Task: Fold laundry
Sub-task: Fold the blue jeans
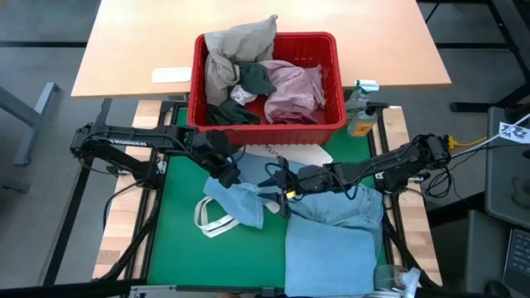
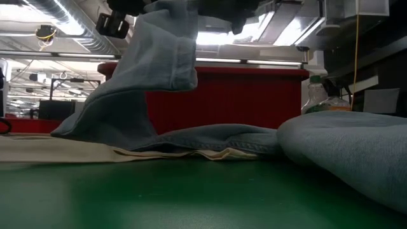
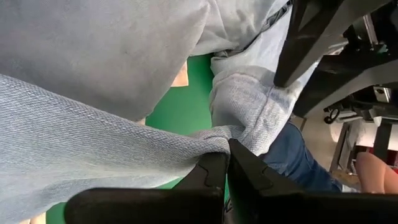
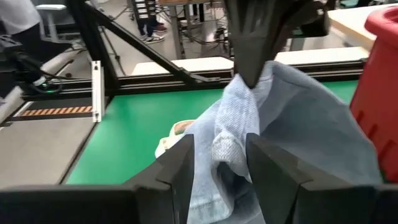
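So far only one piece is out: a light blue denim garment sprawls unfolded on the green mat, over a white tote bag. The left gripper pinches one edge tight and lifts it; the right gripper straddles a bunched fold, fingers part-open. Beige, dark green and pink clothes wait in the red slotted basket.

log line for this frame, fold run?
left gripper: shut on jeans | right gripper: around jeans fold | jeans: partly lifted over green mat
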Controlling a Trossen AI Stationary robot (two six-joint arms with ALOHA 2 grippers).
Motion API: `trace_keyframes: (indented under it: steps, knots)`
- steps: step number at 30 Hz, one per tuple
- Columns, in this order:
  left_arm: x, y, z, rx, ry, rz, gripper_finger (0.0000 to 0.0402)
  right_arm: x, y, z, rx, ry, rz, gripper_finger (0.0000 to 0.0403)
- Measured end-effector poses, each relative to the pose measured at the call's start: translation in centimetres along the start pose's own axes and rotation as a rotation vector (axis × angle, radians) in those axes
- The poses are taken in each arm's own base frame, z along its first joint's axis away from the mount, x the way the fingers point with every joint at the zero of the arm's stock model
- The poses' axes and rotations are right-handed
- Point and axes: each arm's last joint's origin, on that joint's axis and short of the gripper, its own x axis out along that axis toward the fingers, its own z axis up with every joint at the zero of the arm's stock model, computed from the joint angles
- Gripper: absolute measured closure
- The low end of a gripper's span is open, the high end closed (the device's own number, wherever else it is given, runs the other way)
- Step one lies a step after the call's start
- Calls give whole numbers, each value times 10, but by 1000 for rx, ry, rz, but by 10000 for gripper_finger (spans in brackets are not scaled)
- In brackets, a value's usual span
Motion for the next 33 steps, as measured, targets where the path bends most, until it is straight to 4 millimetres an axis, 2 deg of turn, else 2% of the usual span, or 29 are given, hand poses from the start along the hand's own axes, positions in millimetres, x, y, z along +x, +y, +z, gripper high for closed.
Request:
trace_keyframes:
  steps: [10, 12, 16, 18, 23, 28, 33]
  knots:
    - [0, 0, 0, 1, -1, -1, 401, 5, -1, -7, -4, 31, -21, 264]
    - [0, 0, 0, 7, -1, -1, 401, 5, -1, -6, -3, 22, -34, 284]
    - [0, 0, 0, 16, -11, 5, 398, 5, -1, -5, -1, 15, -37, 363]
    - [0, 1, 1, 18, -44, 28, 391, 5, -1, -5, -1, 13, -37, 386]
    - [0, 2, 3, 111, -125, 93, 365, -1, -3, -3, 49, 22, -87, 363]
    - [0, 2, 4, 175, -175, 135, 330, -15, -7, -1, 58, 84, -179, 390]
    - [0, 3, 4, 213, -185, 165, 297, -26, -14, -9, 111, 200, -283, 375]
